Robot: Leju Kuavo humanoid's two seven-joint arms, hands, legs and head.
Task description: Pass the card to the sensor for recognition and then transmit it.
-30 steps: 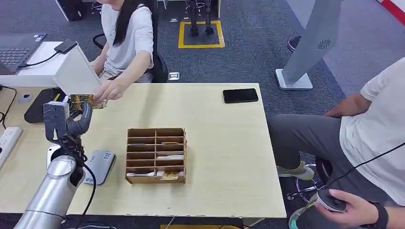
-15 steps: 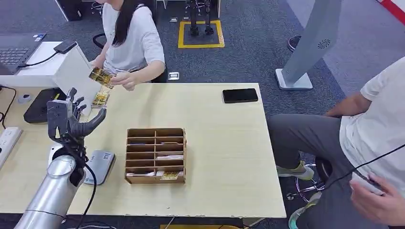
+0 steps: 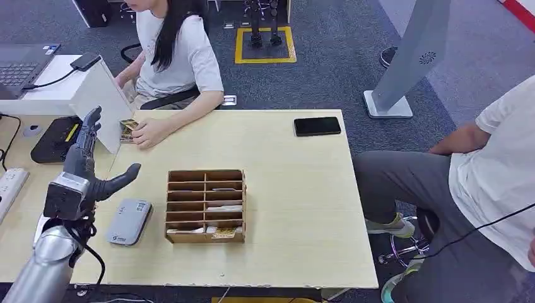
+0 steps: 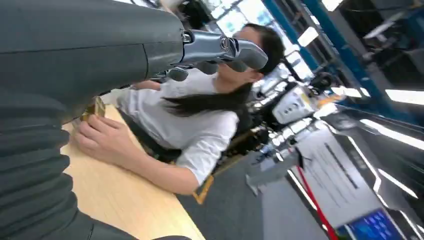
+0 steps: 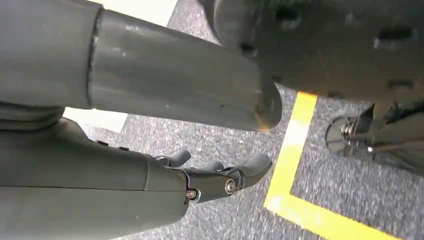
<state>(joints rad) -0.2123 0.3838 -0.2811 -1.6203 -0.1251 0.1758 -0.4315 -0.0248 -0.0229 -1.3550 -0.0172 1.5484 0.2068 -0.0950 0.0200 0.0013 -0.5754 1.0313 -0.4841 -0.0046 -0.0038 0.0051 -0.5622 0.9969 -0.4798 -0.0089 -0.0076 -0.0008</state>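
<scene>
Surface: pale wooden table (image 3: 290, 177), card sorter box (image 3: 206, 205), sensor (image 3: 129, 221).
Card (image 3: 128, 129): under person's hand (image 3: 149, 131); likely thin, stiff, slippery; pinch by an edge.
Left hand (image 3: 85, 170): spread, empty.
Right hand (image 5: 220, 175): hanging, open, empty.

Beside the wooden organizer (image 3: 206, 205), on its left, the grey sensor (image 3: 129, 221) lies flat on the surface (image 3: 296, 189). Beyond the organizer, bare surface is left up to a person's hand (image 3: 149, 131) resting on cards (image 3: 128, 129) and a white panel (image 3: 101, 101). A black phone (image 3: 317, 126) lies well right of these.
</scene>
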